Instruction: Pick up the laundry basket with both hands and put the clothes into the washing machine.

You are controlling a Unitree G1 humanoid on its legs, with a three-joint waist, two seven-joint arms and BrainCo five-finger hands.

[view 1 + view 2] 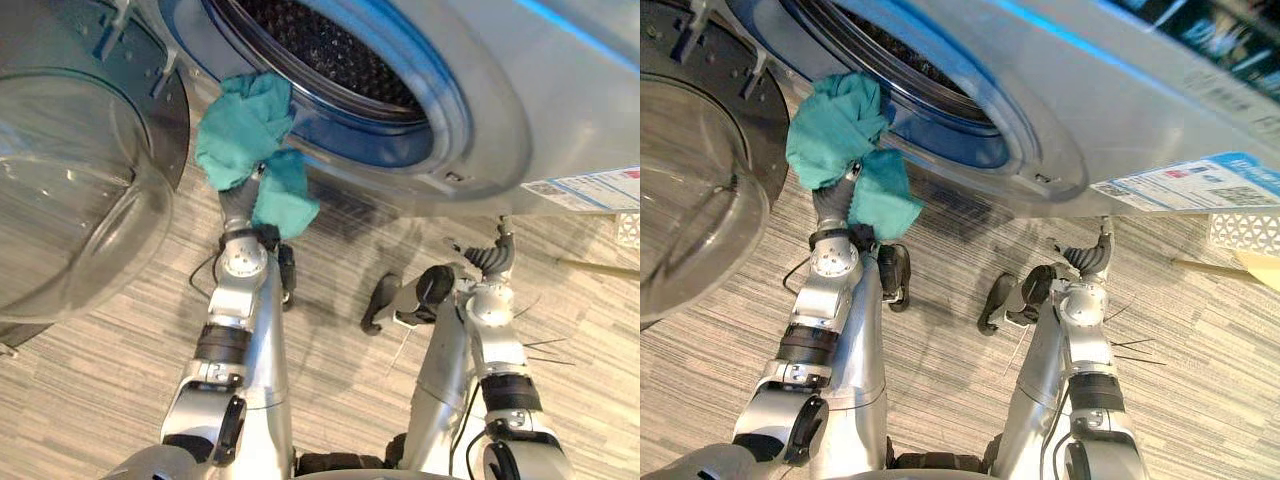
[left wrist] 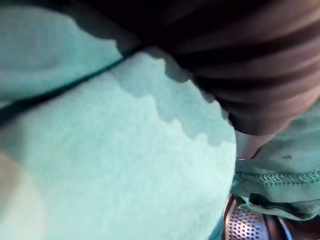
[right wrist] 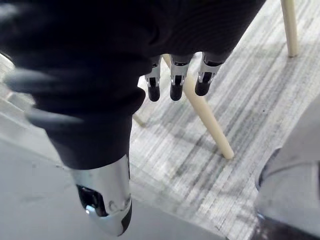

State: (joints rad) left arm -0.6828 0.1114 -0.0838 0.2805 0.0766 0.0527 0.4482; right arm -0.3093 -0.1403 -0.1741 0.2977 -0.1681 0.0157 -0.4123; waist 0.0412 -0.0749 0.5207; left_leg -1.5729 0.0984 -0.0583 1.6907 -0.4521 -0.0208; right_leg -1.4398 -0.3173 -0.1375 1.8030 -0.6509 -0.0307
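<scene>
A teal cloth hangs from my left hand at the lower left of the washing machine's open drum. My left hand is closed on the cloth, which hangs around it and covers all but the dark wrist cover. Up close, the teal cloth lies against that ribbed cover, with a bit of the perforated drum past it. My right hand hangs low below the machine's front, open and holding nothing, its fingers straight over the floor. A white laundry basket stands on a pale yellow seat at the far right.
The machine's round glass door is swung wide open on the left, close beside my left arm. Pale wooden legs stand on the striped floor near my right hand. A label sits on the machine's front.
</scene>
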